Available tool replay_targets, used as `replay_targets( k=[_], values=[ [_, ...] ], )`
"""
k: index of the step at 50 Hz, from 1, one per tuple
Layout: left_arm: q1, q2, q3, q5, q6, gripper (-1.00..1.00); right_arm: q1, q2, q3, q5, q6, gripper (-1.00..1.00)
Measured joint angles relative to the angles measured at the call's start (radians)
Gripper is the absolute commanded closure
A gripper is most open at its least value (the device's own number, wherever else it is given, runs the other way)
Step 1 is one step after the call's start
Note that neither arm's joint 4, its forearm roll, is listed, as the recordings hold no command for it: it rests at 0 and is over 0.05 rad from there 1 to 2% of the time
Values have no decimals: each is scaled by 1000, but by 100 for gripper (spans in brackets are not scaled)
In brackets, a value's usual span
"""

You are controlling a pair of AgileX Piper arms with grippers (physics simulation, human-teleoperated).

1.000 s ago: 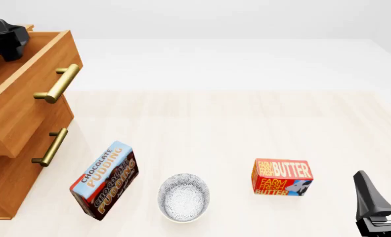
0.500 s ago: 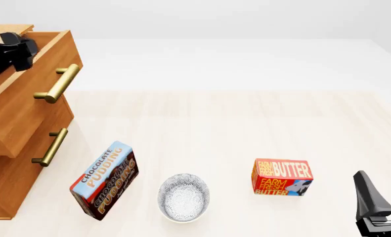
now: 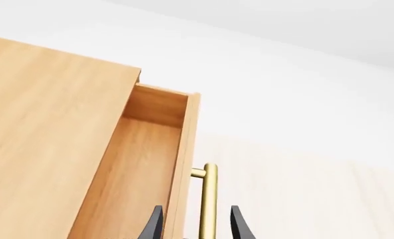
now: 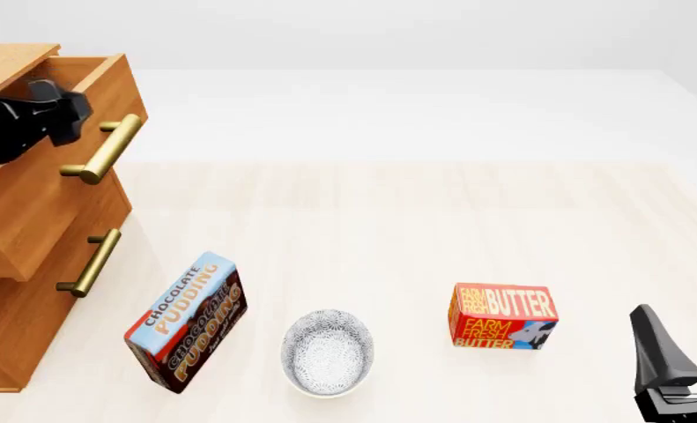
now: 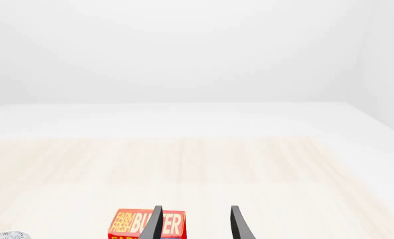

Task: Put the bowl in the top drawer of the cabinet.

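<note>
Two spread pincers, left (image 3: 195, 230) astride the brass bar handle (image 3: 208, 199); right (image 5: 195, 224) idle. Speckled white ceramic bowl (image 4: 327, 352) looks rigid, slick, breakable: pinch its rim.

Speckled bowl (image 4: 327, 352) upright on table; top drawer (image 4: 45, 167) open; cabinet (image 4: 19, 291) left.

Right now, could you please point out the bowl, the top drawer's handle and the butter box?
bowl (image 4: 327, 352): front view, middle of its inside.
top drawer's handle (image 4: 104, 150): front view, mid-bar.
butter box (image 4: 503, 315): front view, printed face.
</note>
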Motion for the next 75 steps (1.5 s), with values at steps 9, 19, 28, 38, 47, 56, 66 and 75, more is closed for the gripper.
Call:
replay_targets(
  k=[9,19,28,38,47,56,66,75],
  values=[
    [-16,2,3,4,0,-100,0,0,0,0,0,-100],
    [-37,12,6,10,4,-100,0,0,0,0,0,-100],
    [-65,16,8,17,4,-100,0,0,0,0,0,-100],
    [-116,10,5,30,3,-100,0,0,0,0,0,-100],
    [-158,8,3,34,-3,-100,0,0,0,0,0,-100],
    [-193,9,-1,36,-8,-100,0,0,0,0,0,-100],
    [-238,10,-7,38,-8,-100,0,0,0,0,0,-100],
    [-268,12,-9,36,-6,-100,0,0,0,0,0,-100]
  ],
)
